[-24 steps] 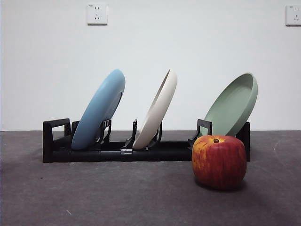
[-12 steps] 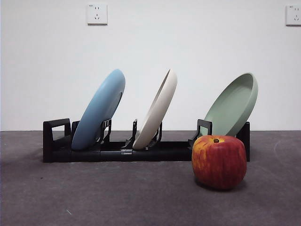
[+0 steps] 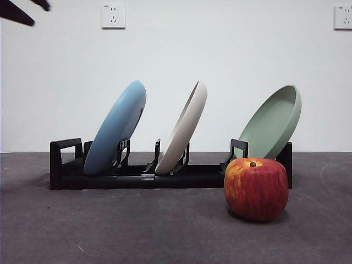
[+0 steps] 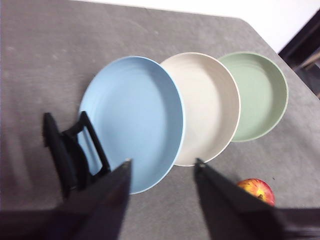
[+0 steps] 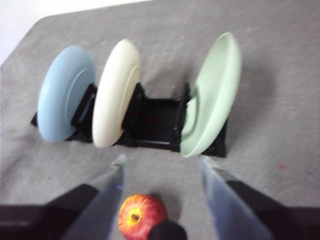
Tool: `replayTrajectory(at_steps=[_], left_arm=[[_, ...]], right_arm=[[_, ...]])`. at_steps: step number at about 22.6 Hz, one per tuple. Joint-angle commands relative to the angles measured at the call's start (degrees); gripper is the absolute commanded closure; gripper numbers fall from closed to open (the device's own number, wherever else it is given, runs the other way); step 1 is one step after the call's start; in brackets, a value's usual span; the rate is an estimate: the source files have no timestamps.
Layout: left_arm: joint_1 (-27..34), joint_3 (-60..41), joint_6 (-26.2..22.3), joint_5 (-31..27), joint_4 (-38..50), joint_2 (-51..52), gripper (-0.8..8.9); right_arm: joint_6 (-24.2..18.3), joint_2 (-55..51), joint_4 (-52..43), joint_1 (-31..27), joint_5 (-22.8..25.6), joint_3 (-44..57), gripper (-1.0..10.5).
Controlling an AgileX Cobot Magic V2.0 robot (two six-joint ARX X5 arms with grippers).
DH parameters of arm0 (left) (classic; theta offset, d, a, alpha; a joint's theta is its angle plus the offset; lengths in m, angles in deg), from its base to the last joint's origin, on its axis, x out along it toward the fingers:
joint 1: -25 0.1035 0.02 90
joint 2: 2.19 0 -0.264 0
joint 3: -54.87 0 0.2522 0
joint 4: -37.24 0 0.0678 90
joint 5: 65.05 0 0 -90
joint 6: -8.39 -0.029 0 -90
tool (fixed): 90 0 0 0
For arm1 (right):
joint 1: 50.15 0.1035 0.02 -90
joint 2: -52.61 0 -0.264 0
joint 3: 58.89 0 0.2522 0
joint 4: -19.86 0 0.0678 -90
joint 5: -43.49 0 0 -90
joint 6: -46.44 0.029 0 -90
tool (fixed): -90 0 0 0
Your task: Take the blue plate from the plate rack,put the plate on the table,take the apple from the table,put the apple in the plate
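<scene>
Left gripper (image 4: pixel 162 167): jaws spread wide, empty.
Right gripper (image 5: pixel 162 162): jaws spread wide, empty.
Apple (image 5: pixel 142 216): blocky, red-yellow, between the right jaws, on the rough grey table (image 3: pixel 137 225).
Blue plate (image 4: pixel 134 121): matte, round, beyond the left jaws, tilted in the black slotted plate rack (image 3: pixel 137 177).

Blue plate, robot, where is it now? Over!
Both grippers open, empty, above the table. Blue plate in the plate rack, leaning beside the cream plate. Apple on the table, untouched. Nothing blocking.

I work at what looks like a lab test bench; a bare white wall (image 3: pixel 220 55) carries only two power sockets (image 3: pixel 113 16). The dark grey table (image 3: pixel 137 231) holds staged props.
</scene>
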Motion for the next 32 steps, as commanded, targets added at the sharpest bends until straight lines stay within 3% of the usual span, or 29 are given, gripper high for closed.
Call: replayTrajectory(at_steps=[1,3,11,16,20,22,26,32], left_arm=[[-2.51,2.95,-0.07,0.31,0.17,-4.57,4.89],[-4.98,6.84,0.28,-0.20,-0.09,-9.35,4.89],[-15.32,23.52,0.24,-13.64,-3.98,-27.15,4.89],[-18.05,24.83,0.24,-17.70,-3.23,-34.84,4.90],[-18.45,24.83,0.24,-17.66,-2.03,-37.64,4.92],[-18.78,24.83,0.24,-17.59,-1.55,-37.86,5.42],[-18.80,24.83,-0.39,-15.76,-2.21,-37.86,8.29],[-19.04,27.41,-1.53,-15.98,-4.13,-37.64,8.22]], right_arm=[[-0.39,0.87,-0.11,0.11,-0.24,-0.26,6.5],[-0.39,1.27,-0.11,0.11,-0.24,-0.26,6.5],[-0.28,1.29,-0.09,0.09,-0.15,-0.26,6.6],[-0.31,1.29,-0.09,0.09,-0.07,-0.26,6.6],[-0.31,1.29,-0.09,0.09,-0.02,-0.26,6.6],[-0.31,1.29,-0.11,0.09,-0.02,-0.26,6.6],[-0.33,1.29,-0.11,0.07,0.17,-0.26,6.6],[-0.48,1.31,-0.11,0.07,0.20,-0.26,6.6]])
